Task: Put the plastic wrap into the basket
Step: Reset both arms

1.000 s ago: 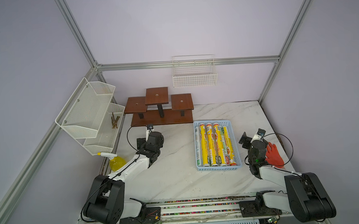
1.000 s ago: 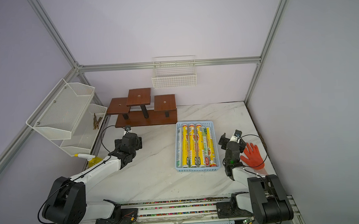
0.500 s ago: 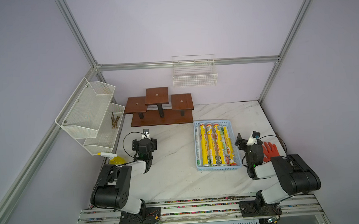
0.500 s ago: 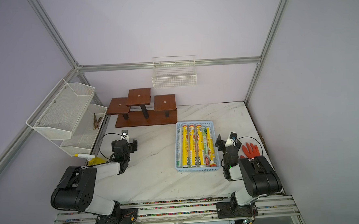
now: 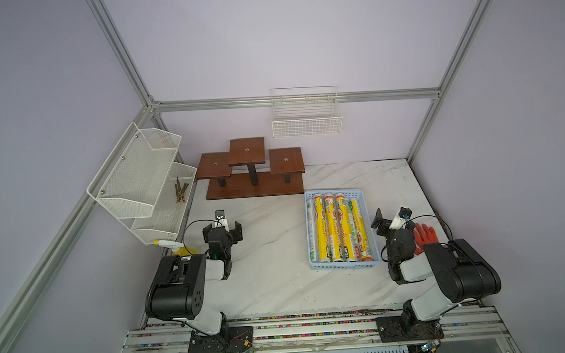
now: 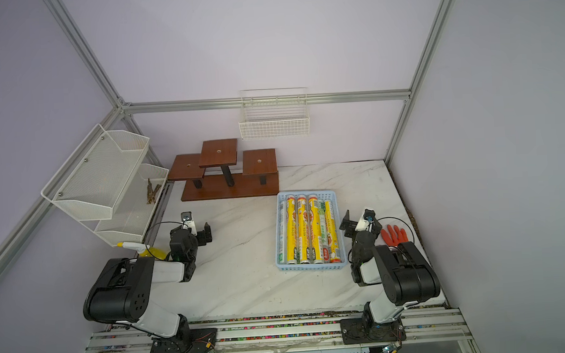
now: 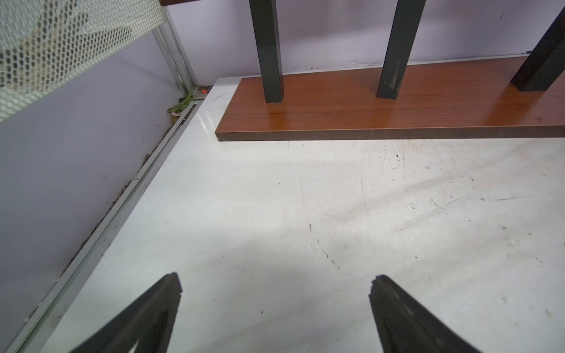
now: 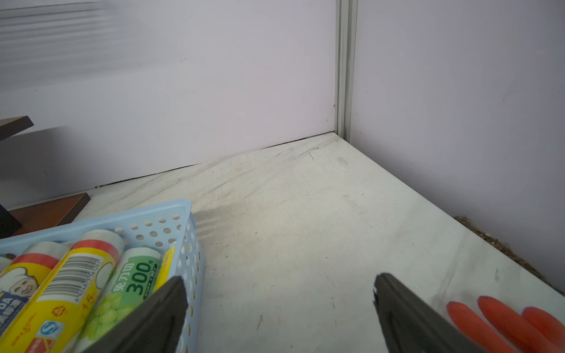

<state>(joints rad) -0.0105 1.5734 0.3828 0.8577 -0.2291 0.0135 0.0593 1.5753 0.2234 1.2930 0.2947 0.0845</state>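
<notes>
We are looking at a robotics lab test cell. An aluminium frame [image 5: 297, 99] holds plain lilac panels [image 5: 284, 44] around a marble-look tabletop [image 5: 273, 284]. A left arm [image 5: 177, 289] and a right arm [image 5: 462, 274] are bolted to a slotted rail [image 5: 315, 328] along the near edge. A mesh rack [image 5: 135, 178] on the left, a wire basket [image 5: 306, 126] on the far panel and a wooden stand [image 5: 255, 187] sit like staged props.

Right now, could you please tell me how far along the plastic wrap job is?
Done: the plastic wrap rolls lie side by side in the blue basket; none shows on the table. In hand: nothing; both pairs of jaws stand open and empty. Left: apparently nothing.
</notes>
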